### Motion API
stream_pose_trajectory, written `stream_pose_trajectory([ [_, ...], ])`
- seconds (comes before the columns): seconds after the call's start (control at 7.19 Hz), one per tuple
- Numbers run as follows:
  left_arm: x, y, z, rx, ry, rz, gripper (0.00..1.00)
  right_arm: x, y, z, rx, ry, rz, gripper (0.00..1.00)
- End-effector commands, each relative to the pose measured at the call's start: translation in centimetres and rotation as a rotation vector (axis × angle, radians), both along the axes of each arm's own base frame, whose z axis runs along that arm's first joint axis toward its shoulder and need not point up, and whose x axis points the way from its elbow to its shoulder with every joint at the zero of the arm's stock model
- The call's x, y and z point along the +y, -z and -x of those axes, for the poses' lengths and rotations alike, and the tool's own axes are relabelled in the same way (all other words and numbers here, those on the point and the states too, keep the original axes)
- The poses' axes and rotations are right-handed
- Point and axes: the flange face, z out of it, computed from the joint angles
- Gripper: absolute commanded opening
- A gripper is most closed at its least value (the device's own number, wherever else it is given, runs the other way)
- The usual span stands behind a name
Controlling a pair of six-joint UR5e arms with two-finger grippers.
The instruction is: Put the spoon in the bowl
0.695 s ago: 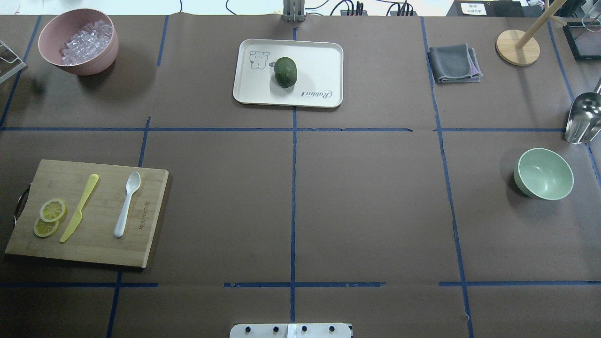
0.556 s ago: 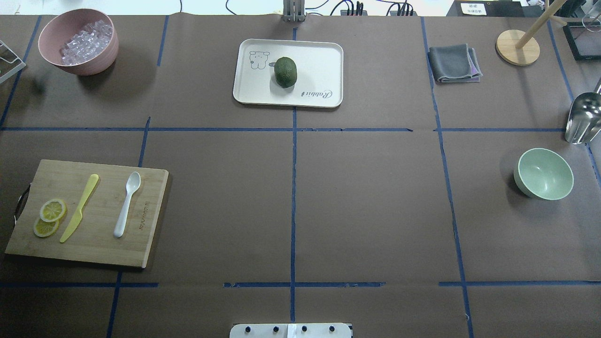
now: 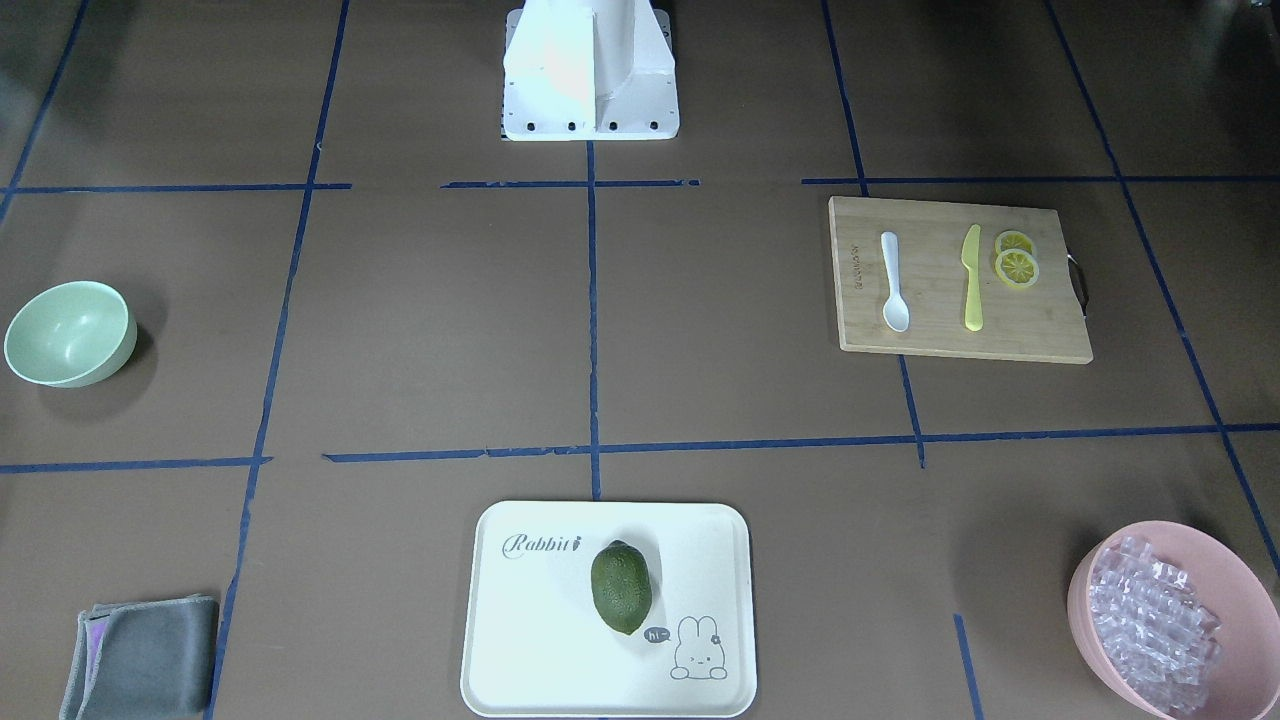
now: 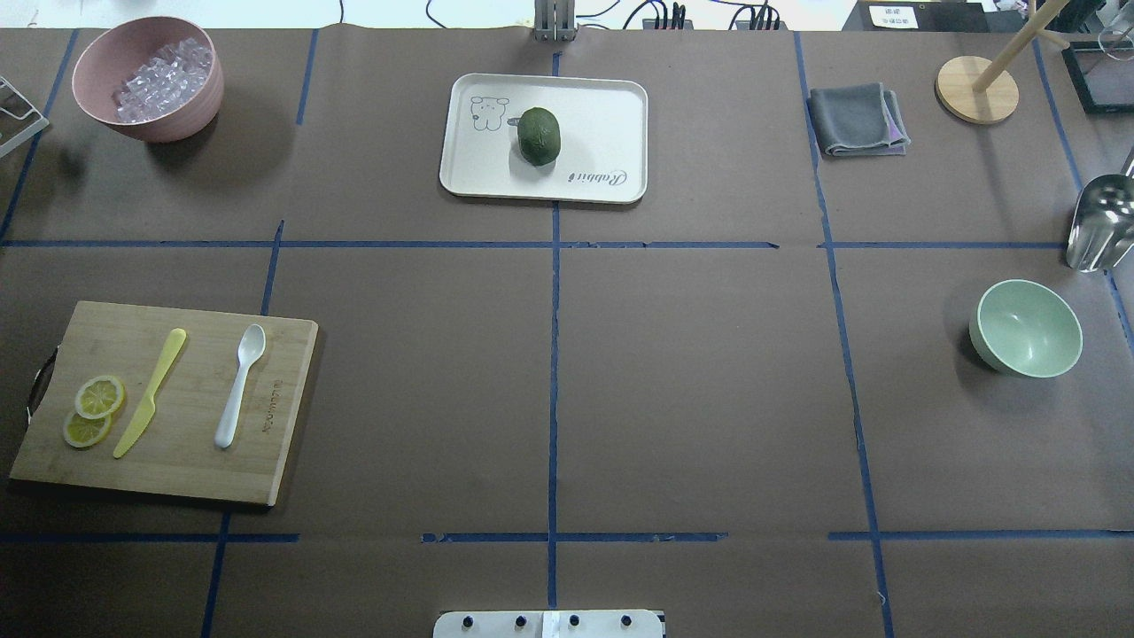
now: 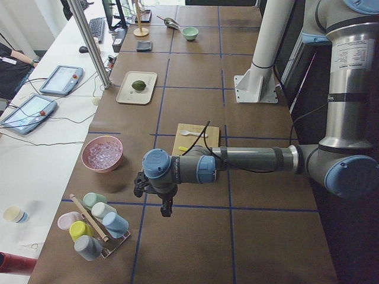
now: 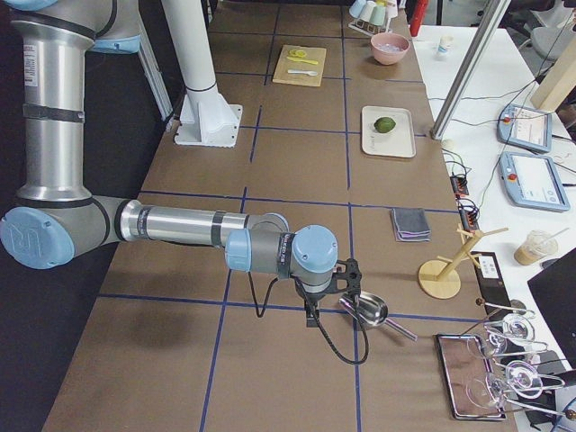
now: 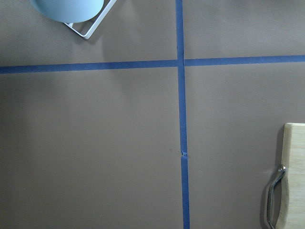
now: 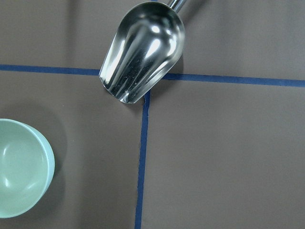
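**Spoon on the cutting board, bowl well apart across the table**

The spoon (image 4: 241, 384) is seen lying flat on the cutting board (image 4: 266, 443) at the robot's left side of the table (image 4: 691, 381). Its scoop is pointed away from the robot, and the yellow knife (image 4: 151, 392) lies beside it without touching. The bowl (image 4: 1026, 330) is set upright at the robot's right side, near a metal scoop (image 8: 143, 50). The left fingers (image 5: 166, 207) are held above bare table beyond the board's handle end, and the right fingers (image 6: 311, 310) are hung close to the scoop. Whether either pair is apart or together cannot be told.
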Motion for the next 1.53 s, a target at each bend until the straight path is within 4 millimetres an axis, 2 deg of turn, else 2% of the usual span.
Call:
stream_pose_trajectory([
  [0.0,0.0,0.0,0.0,-0.001,0.0,0.0,1.0,0.0,-0.1,0.0,0.001,-0.001,0.001,1.0],
  [0.56,-0.1,0.1,0.0,-0.002,0.0,-0.006,1.0,-0.2,0.3,-0.1,0.002,-0.001,-0.008,1.0],
  [0.83,0.0,0.1,0.1,0.0,0.001,-0.008,1.0,-0.9,3.0,-0.1,0.009,0.0,-0.06,1.0],
  [0.97,-0.1,0.1,0.0,0.0,0.0,-0.009,1.0,-2.3,5.0,-0.5,0.007,-0.022,-0.084,1.0],
  [1.11,-0.1,0.2,0.0,0.0,0.0,-0.012,1.0,-0.9,4.0,-0.2,-0.006,-0.028,-0.054,1.0],
  [1.25,-0.1,0.1,0.1,-0.002,0.001,-0.012,1.0,-1.1,4.3,0.0,-0.021,-0.053,-0.027,1.0],
  [1.39,-0.1,0.1,0.0,-0.002,0.0,-0.012,1.0,-2.1,5.9,2.7,-0.027,-0.067,-0.019,1.0],
])
